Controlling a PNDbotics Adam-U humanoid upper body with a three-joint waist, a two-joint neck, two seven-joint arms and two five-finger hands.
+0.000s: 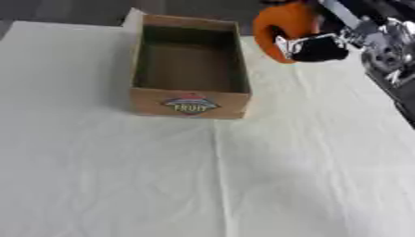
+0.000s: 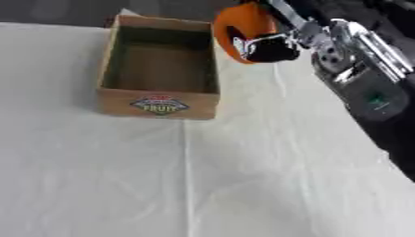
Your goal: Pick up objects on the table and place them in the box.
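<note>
1. While you look over the lower half of the frame, you see only the white tablecloth point(image 1: 243, 185), creased, with one fold line running down from the box toward the bottom edge.
2. Your cardboard box point(image 1: 190, 104) sits upright on the cloth in the upper left-centre of the frame. Its near wall carries a diamond label point(image 1: 191, 104) reading "FRUIT". The interior visible to you has dark green walls and a brown floor.
3. Your right arm point(image 2: 365, 88) enters from the right edge and runs up toward the upper right, black with silver joints.
4. Your right hand point(image 1: 320, 46) is at the upper right of the frame, just beside the box's far right corner. Its fingers are curled round an orange object point(image 1: 279, 25), rounded in shape, and clamped on it.
5. That orange object is held off the cloth, to the right of the box's right wall and outside the box; in the right eye view it overlaps the far right rim.
6. Your left hand does not appear in either view.
7. Beyond the table's far edge, the top of the frame shows dark floor.
</note>
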